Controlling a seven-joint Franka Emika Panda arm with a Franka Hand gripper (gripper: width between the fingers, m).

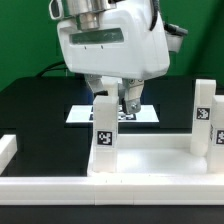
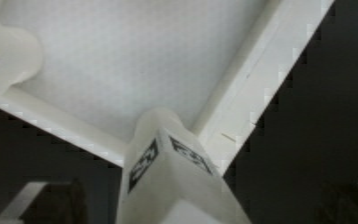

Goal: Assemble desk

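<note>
The white tabletop [image 1: 160,165] lies flat at the front with its raised rim up; the wrist view shows its inner face and rim [image 2: 140,70]. One white tagged leg [image 1: 104,135] stands upright at its corner on the exterior view's left, and it fills the wrist view's foreground [image 2: 172,175]. A second leg [image 1: 205,115] stands at the corner on the exterior view's right. My gripper [image 1: 117,100] hangs right above the first leg. Its fingers sit on either side of the leg [image 2: 179,212] with dark gaps between, so it is open.
The marker board [image 1: 150,113] lies on the black table behind the tabletop. A long white border bar [image 1: 60,190] runs along the front, and its side piece [image 1: 6,150] rises at the exterior view's left.
</note>
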